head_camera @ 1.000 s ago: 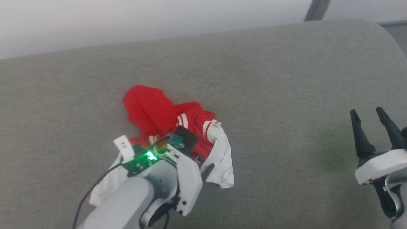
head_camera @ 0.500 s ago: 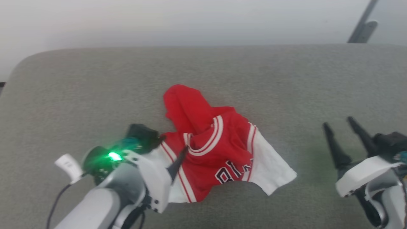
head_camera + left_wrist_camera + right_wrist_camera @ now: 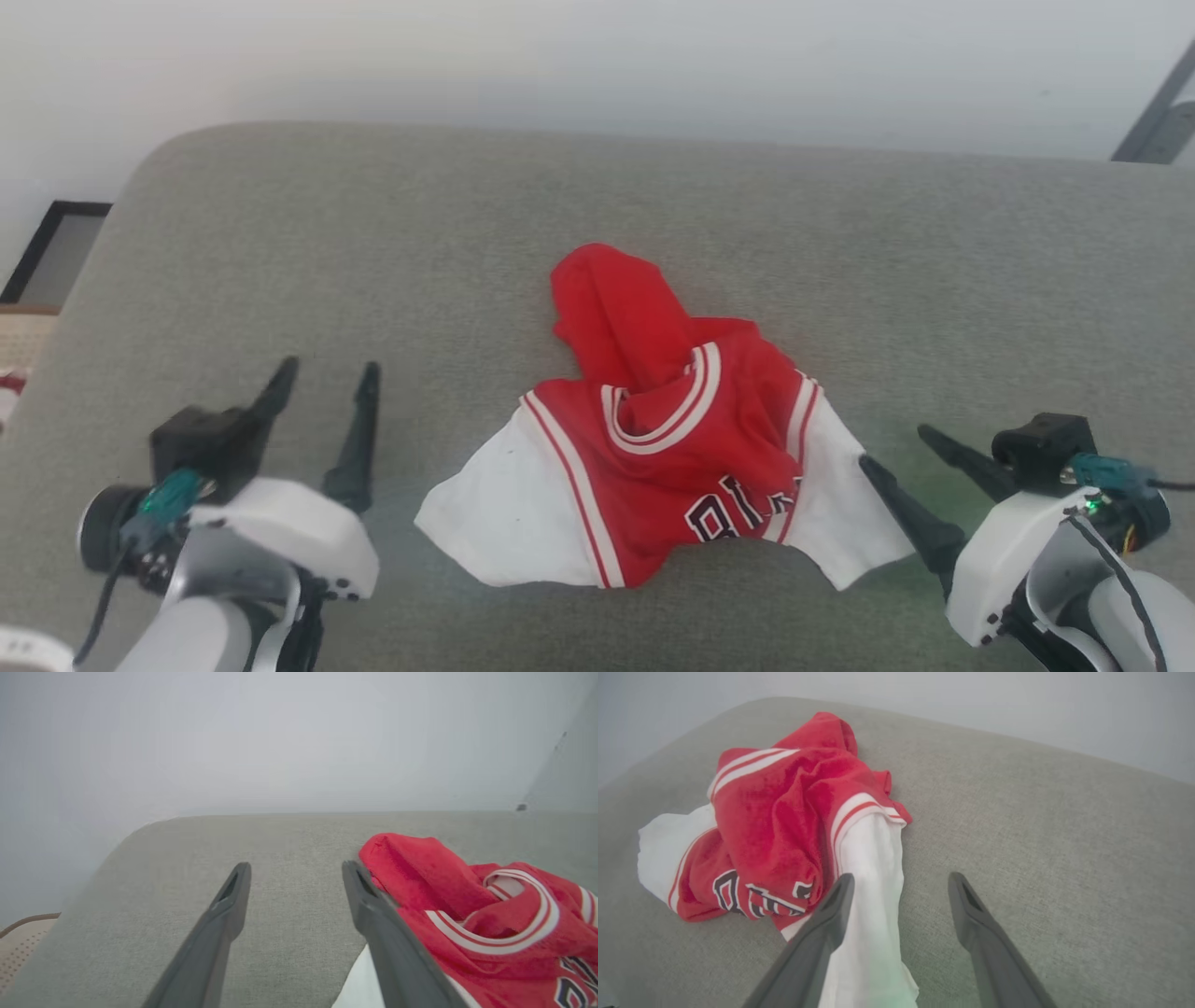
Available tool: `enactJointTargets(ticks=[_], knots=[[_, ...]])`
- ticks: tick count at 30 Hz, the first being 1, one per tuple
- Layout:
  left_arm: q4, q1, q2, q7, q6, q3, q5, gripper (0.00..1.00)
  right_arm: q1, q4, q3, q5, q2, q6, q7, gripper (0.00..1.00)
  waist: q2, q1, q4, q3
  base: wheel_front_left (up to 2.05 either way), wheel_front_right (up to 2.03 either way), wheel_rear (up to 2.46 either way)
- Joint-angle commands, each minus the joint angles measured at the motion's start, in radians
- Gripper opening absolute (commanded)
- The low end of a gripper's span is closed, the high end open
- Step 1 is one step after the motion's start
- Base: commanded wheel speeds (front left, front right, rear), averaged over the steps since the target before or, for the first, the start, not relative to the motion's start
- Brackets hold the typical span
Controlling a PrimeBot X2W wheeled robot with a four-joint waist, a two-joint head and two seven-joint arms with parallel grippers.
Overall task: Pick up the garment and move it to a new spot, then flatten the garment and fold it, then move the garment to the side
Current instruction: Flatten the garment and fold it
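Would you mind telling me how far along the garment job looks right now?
Done, seemingly: the garment lies free on the cushion, so the pick-and-move may be over. In hand: flattening; it is half spread, hood bunched, with the left gripper and right gripper open on either side. Left: finishing the flattening, folding, moving aside.

The left gripper [image 3: 330, 367] sits at lower left on a white wrist, its 2 long dark fingers [image 3: 353, 448] spread wide apart and pointing up. The right gripper [image 3: 893, 444] sits at lower right, its 2 fingers equally wide, angled up and leftward. Both are empty.
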Motion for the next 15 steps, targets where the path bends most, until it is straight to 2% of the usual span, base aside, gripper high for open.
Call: enactJointTargets(ticks=[1, 8, 13, 14, 15], knots=[[0.002, 0.023, -0.006, -0.028, 0.015, 0.014, 0.003, 1.0, 0.005, -0.005, 0.01, 0.019, -0.013, 0.0, 0.024, 1.0, -0.0001, 0.0, 0.011, 0.004, 0.0, 0.0, 0.0], [0.015, 0.107, -0.04, -0.163, 0.056, 0.069, -0.01, 1.0, -0.011, 0.023, 0.05, 0.069, -0.059, 0.0, 0.17, 1.0, -0.0001, 0.0, 0.048, 0.02, 0.0, 0.0, 0.0], [0.037, 0.146, -0.061, -0.244, 0.05, 0.09, -0.019, 1.0, -0.046, 0.07, 0.075, 0.083, -0.059, 0.0, 0.21, 1.0, -0.0001, 0.0, 0.073, 0.034, 0.0, 0.0, 0.0], [0.044, 0.152, -0.069, -0.253, 0.049, 0.093, -0.025, 1.0, -0.054, 0.087, 0.085, 0.067, -0.067, 0.0, 0.216, 0.65, -0.0001, 0.0, 0.079, 0.037, 0.0, 0.0, 0.0], [0.051, 0.156, -0.075, -0.261, 0.048, 0.096, -0.028, 1.0, -0.066, 0.094, 0.095, 0.055, -0.071, 0.0, 0.211, 0.19, -0.0001, 0.0, 0.085, 0.038, 0.0, 0.0, 0.0]])
